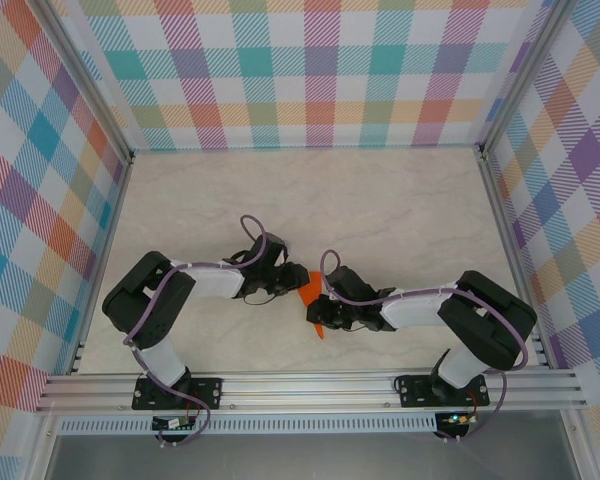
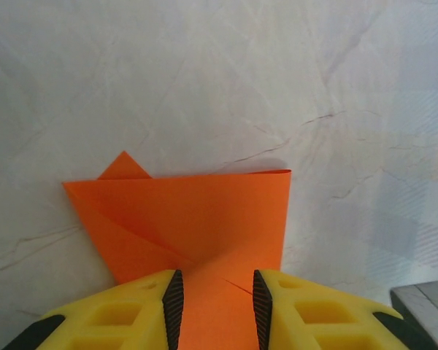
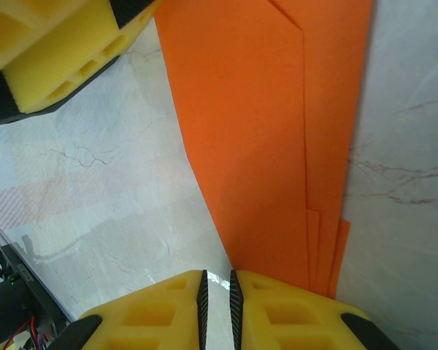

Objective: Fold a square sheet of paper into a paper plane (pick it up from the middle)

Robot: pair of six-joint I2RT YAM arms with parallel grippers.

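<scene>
Okay, left gripper [image 2: 214, 292] first: you see its yellow fingers parted by a modest gap, black ribbed pads [image 2: 174, 306] facing in. The square sheet of paper [image 2: 197, 219] lies flat across that gap and runs on under both fingers. It is not pinched edge-on, and you can't tell whether the tips press on it.

Right gripper [image 3: 217, 283]: fingers almost together, just a thin slit with pale table glinting through. The sheet's narrow near end meets the finger on the right of that slit; contact or grip there is unclear.

Paper itself: bright orange and folded. The right wrist view shows layered edges stepping along one long side. The left wrist view shows a diagonal crease and a small corner poking past the far edge. The fingers cut off its near part in both views.

From the top camera you get two small orange bits between the two wrists, near the front middle of the table [image 1: 380, 200]. The arms hide the rest, fingertips included.

Surface: pale marbled, faint veins. Around it: pastel plaid walls [image 1: 310, 70] on three sides, and an aluminium rail [image 1: 310, 385] at the front carrying both bases.
</scene>
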